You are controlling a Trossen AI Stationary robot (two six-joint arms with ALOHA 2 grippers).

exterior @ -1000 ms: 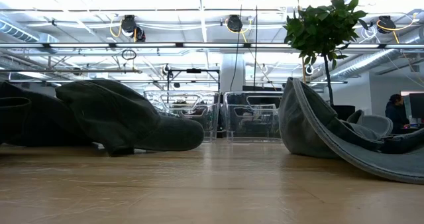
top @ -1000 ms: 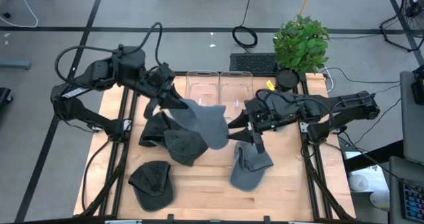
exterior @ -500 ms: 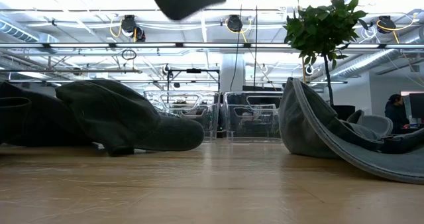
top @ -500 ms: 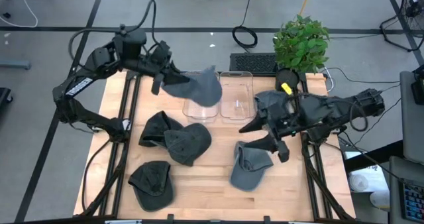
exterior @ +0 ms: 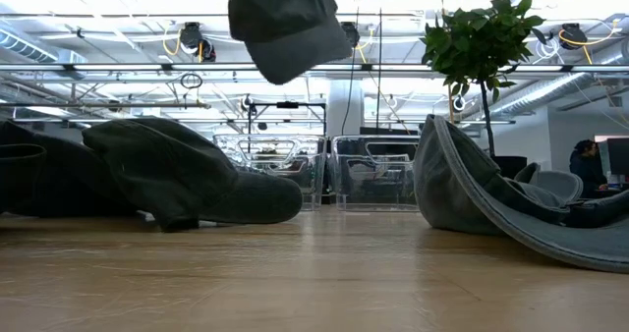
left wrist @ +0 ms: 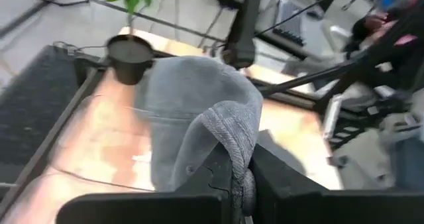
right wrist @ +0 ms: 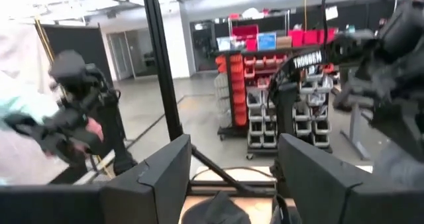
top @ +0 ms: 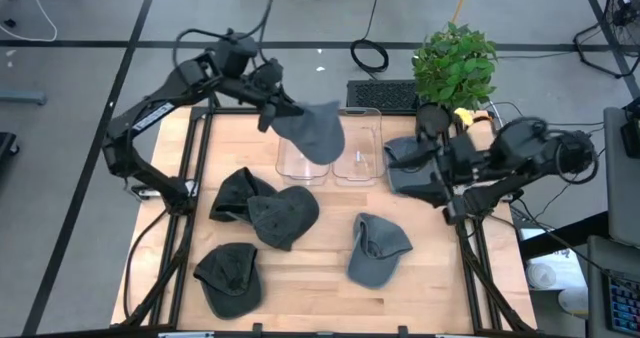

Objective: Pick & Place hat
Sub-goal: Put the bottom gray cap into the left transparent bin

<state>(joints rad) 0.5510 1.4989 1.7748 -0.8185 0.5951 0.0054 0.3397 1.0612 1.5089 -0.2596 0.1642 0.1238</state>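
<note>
A pale wooden desk [top: 310,268] on a dark frame stands on a grey workshop floor, with a potted plant [top: 455,63] at its far edge; several grey caps lie loose on the wood. The left gripper [left wrist: 240,174] has its jaws pinched on a grey hat [top: 313,130], which hangs high over two clear bins [top: 358,153] at the back; the hold looks to be on a fold of fabric only, so the hat could slip or drop outside the bins. The right gripper [right wrist: 232,187], jaws apart and empty, waits at the desk's right edge.
</note>
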